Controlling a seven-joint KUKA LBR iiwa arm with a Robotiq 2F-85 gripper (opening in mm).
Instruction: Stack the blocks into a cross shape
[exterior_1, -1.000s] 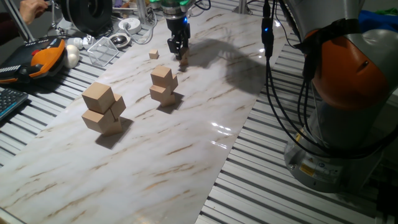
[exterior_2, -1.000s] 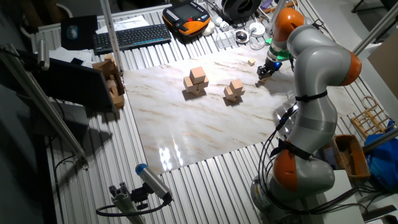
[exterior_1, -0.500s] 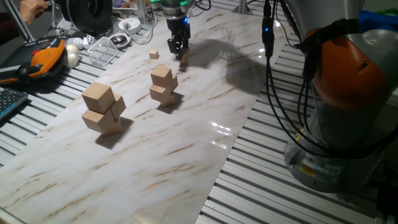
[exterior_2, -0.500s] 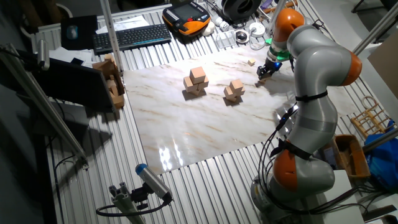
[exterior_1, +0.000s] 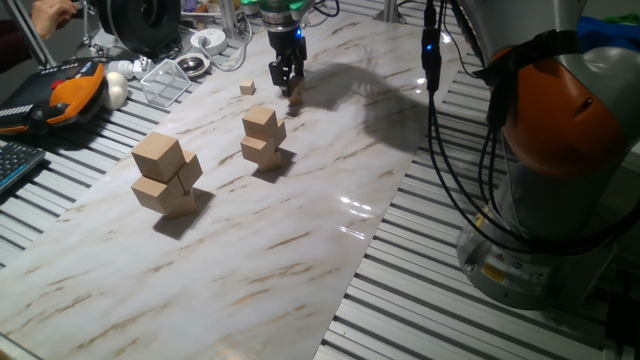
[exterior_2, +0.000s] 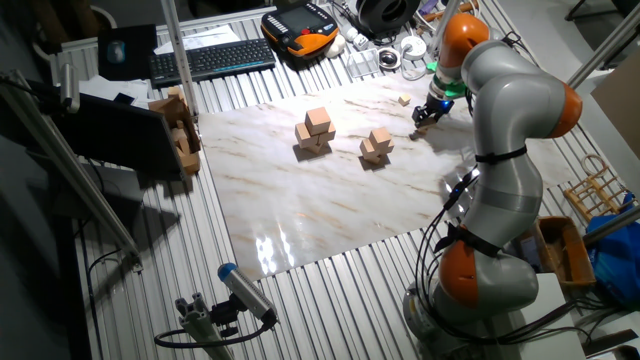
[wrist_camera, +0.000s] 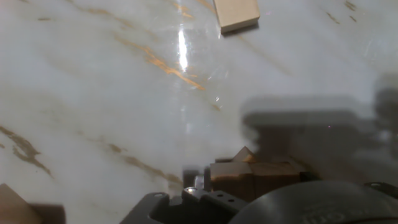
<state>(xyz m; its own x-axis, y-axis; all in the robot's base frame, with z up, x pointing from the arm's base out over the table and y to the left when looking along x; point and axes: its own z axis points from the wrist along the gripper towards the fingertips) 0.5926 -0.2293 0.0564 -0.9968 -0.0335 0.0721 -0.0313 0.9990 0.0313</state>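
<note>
- Down at the far end of the marble-patterned tabletop (exterior_1: 300, 250), the gripper (exterior_1: 287, 78) hangs nearly upright, fingers aimed at the surface; its tips sit right over a small cluster of tiny blocks (exterior_1: 296, 97); in the other fixed view the same gripper (exterior_2: 428, 112) stands at the far right edge of the marble, with the cluster (exterior_2: 421, 128) just below it.
- Seen from the hand view, the cluster (wrist_camera: 255, 177) lies at the bottom of the picture, directly in front of the hand's dark housing; tan faces sit side by side, forming a low row whose long axis runs left to right across that picture; one corner pokes up behind the row, so a cube there sits turned off-square.
- The fingers stand well apart, though they are dark and small in both fixed views; whether they touch any cube is unclear.
- One more tiny block, the loose block (exterior_1: 247, 88), rests alone on the marble, near the gripper and apart from the cluster; it shows again at the top of the hand view (wrist_camera: 236, 14), one edge slightly skewed to the frame.
- Nearer along the marble stand a medium stack (exterior_1: 263, 137) and a large stack (exterior_1: 165, 174), each an upper cube twisted on those below, well apart from the gripper.
</note>
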